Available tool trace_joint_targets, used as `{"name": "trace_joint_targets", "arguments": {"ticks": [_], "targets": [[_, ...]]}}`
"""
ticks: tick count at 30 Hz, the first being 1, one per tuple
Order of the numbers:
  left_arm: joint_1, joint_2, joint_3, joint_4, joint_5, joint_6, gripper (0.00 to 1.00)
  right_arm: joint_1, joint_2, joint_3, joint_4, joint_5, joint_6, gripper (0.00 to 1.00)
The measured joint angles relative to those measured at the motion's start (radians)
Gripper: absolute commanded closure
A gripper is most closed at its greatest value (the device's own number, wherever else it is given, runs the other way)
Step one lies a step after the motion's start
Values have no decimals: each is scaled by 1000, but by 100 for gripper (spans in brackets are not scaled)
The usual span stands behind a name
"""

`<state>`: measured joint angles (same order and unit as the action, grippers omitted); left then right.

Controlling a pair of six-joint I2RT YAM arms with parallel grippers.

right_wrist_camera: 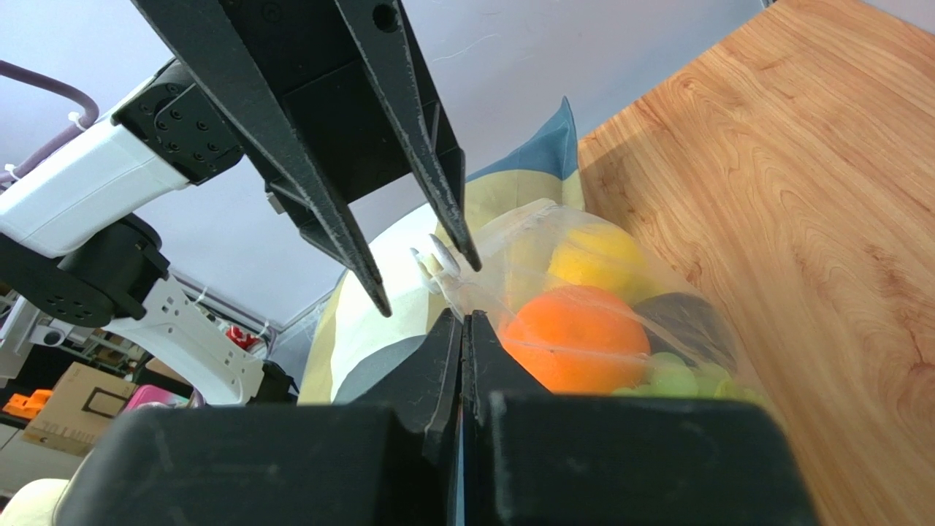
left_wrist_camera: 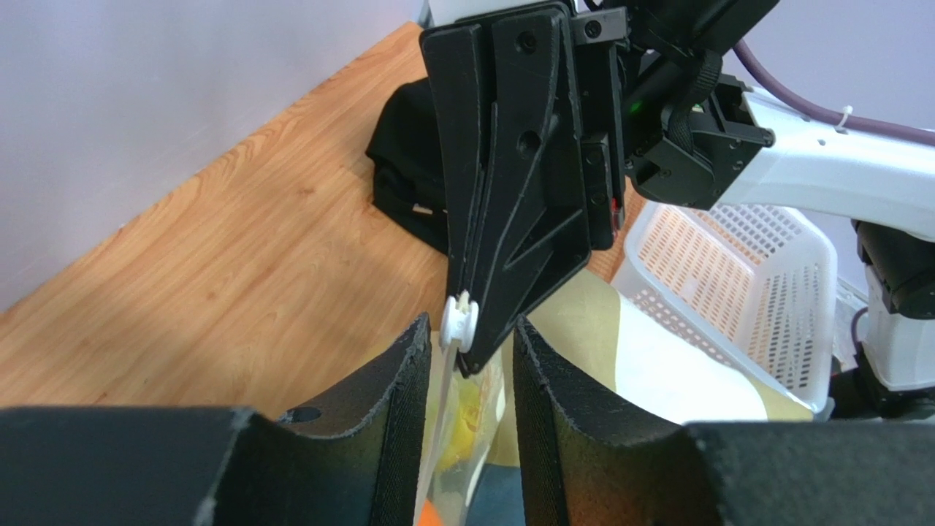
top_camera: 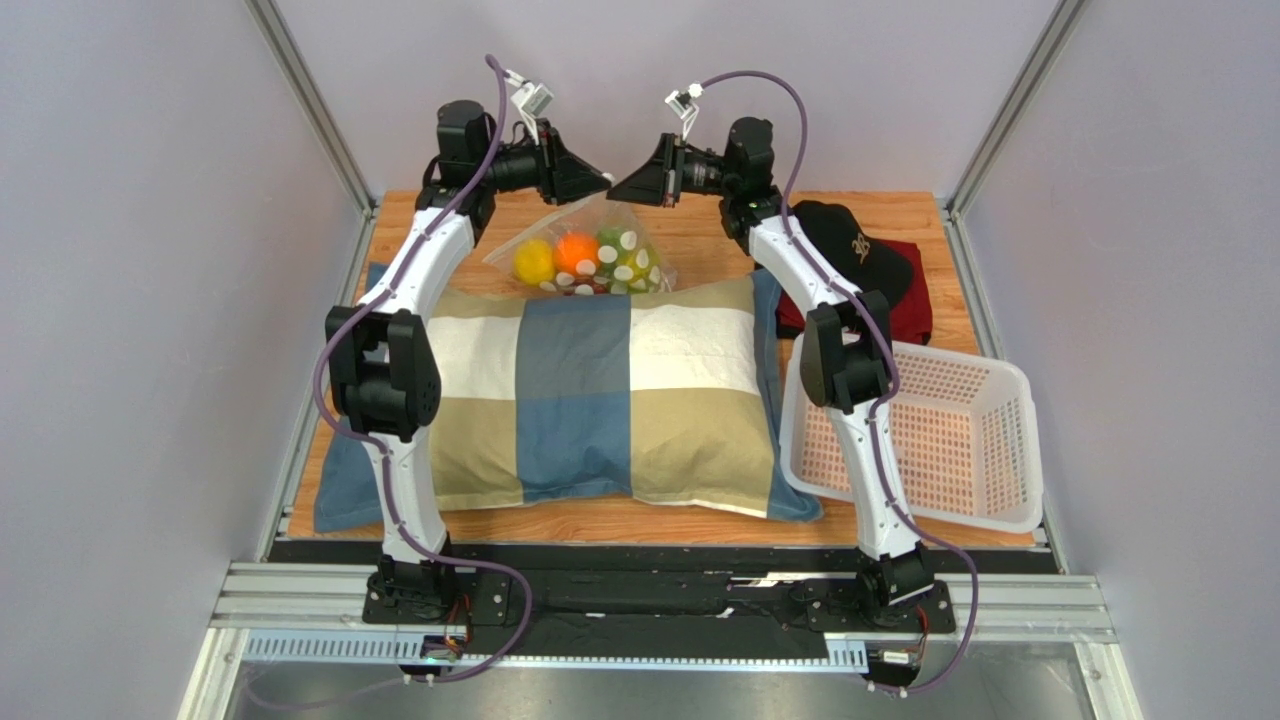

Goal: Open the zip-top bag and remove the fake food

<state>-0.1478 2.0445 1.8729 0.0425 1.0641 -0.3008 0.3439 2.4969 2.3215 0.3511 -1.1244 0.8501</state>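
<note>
Both arms reach toward each other over the zip-top bag (top_camera: 586,258) at upper centre.
We see the left gripper (top_camera: 597,183) slightly open astride the bag's top edge, with the right gripper (right_wrist_camera: 463,320) pinched closed on that edge. A checked pillow (top_camera: 579,398) lies below and a white basket (top_camera: 932,428) at right. The clear dotted bag holds the fake food (right_wrist_camera: 576,334).

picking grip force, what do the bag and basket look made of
The bag looks like thin, glossy clear plastic film: fruit shows through, white dots printed on it. The basket seems rigid matte white plastic, walls perforated in a regular grid.
</note>
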Motion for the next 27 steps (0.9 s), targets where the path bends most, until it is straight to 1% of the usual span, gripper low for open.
{"name": "trace_joint_targets", "arguments": {"ticks": [2,5,6,8,9,10,11,18,23,27], "targets": [[-1,7,15,-5,-1,10,62,0,0,0,8,-2,7,100],[-1,10,20,-8,-1,19,69,0,0,0,18,-4,21,100],[-1,11,21,-7,-1,19,74,0,1,0,22,-5,25,100],[-2,15,23,-8,0,19,81,0,2,0,29,-5,31,100],[-2,17,23,-8,0,19,93,0,2,0,29,-5,34,100],[-2,20,24,-8,0,20,99,0,2,0,29,-5,37,100],[-2,22,25,-7,0,23,100,0,2,0,31,-5,40,100],[-1,24,25,-14,-36,58,100,1,2,-14,61,42,76,100],[5,22,8,-87,-80,110,100,5,-7,-104,82,150,111,100],[6,1,-53,-120,-124,140,100,13,-10,-149,77,200,146,100]]}}
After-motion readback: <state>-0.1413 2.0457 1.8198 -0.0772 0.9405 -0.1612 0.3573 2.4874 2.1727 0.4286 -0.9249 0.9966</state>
